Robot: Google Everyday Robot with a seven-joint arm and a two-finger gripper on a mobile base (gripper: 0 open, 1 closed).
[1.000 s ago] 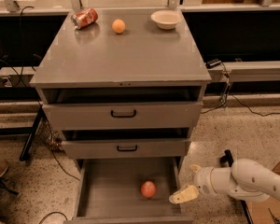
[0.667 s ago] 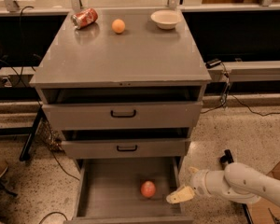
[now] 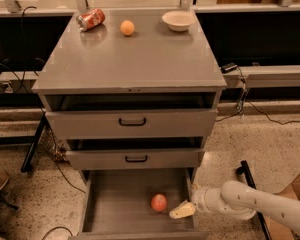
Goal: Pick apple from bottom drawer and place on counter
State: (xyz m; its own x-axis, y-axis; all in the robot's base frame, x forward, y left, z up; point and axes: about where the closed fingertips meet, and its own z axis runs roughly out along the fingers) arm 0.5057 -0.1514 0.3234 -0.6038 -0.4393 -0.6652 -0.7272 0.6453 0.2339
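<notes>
Apple (image 3: 159,202) lies on the flat grey floor of the bottom drawer (image 3: 115,199), which stands pulled out; it sits right of the floor's middle. The gripper (image 3: 182,210) hangs inside the drawer just beside it, at the apple's lower right in the camera view, with its pale tip aimed at the fruit. The white arm (image 3: 255,204) reaches in from the right, across the drawer's right wall. The gripper is spread fully open, and it has hold of nothing that shows. Being round, the apple offers no long axis, so the short move up and left toward it is likely what counts. A nudge could send it rolling over the smooth floor. The 2 upper drawers (image 3: 132,122) jut out slightly above. On the counter (image 3: 135,59), a red can (image 3: 90,19), an orange fruit (image 3: 127,27) and a white bowl (image 3: 178,20) line the far edge. Speckled flooring (image 3: 270,144) surrounds the cabinet.
</notes>
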